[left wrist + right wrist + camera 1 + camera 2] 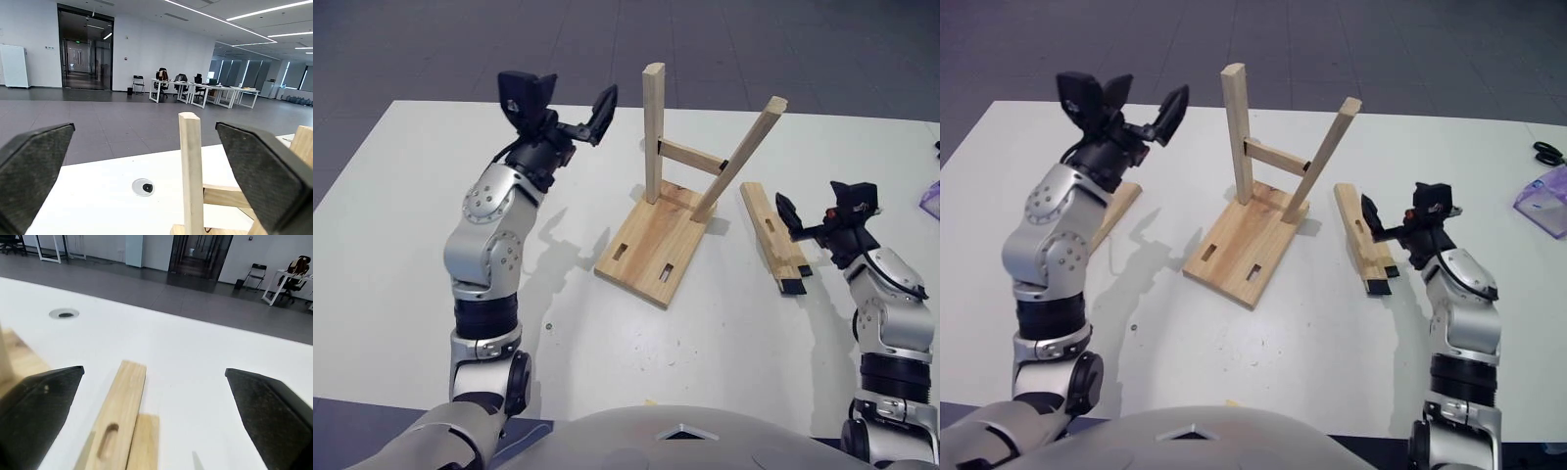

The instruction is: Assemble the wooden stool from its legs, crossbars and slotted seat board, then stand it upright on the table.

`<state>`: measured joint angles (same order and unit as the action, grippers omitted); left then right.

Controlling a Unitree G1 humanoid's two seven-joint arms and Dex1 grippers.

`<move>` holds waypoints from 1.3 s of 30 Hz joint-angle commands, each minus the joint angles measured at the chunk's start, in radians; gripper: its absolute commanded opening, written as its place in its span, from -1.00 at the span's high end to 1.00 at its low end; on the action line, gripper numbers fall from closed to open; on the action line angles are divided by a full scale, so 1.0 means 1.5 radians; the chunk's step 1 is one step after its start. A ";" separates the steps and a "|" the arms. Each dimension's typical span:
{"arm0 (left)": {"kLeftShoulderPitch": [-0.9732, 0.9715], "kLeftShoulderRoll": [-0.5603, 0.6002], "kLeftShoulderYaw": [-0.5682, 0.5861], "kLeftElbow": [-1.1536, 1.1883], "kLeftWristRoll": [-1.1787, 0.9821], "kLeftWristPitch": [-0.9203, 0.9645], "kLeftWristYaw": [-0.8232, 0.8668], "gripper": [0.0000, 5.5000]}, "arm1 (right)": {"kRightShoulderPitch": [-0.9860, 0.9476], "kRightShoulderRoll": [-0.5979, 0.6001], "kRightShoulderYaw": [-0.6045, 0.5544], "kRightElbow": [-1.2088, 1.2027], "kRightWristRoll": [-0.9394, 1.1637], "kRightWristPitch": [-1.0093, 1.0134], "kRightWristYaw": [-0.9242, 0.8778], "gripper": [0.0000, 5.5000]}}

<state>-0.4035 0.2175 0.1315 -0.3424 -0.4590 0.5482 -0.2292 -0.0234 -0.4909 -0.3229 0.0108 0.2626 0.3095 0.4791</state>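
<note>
Half-built stool (658,227) upside down, mid-table.
The seat board (641,257) lies flat, well inside the table (401,245) edges, two legs (653,127) upright, crossbar (693,157) between; loose pieces (771,235) just right, by the wide-open right gripper (818,206); left gripper (576,98), wide, raised left of the legs.

Your two head views look forward and down over the white table (401,245) and share the half-built stool (651,240) at centre. Your left wrist view looks level across the table, close to the stool's upright leg (190,166). Your right wrist view looks low along the loose legs (120,406), very near.
</note>
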 commanded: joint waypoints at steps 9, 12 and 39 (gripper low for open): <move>0.061 0.014 0.005 -0.037 0.003 0.033 0.021 -0.96 | 0.055 -0.054 0.013 0.080 -0.045 -0.042 0.038 -0.96; 0.061 0.018 0.009 -0.036 0.001 0.033 0.020 -0.96 | 0.058 -0.053 0.021 0.086 -0.057 -0.055 0.035 -0.96; 0.055 0.017 -0.001 -0.010 0.023 0.022 0.022 -0.96 | 0.087 -0.071 0.106 0.060 -0.035 0.181 0.023 0.05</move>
<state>-0.3120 0.2397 0.1296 -0.3632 -0.4327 0.5852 -0.1973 0.0473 -0.6084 -0.2045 0.0571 0.2262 0.4743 0.5087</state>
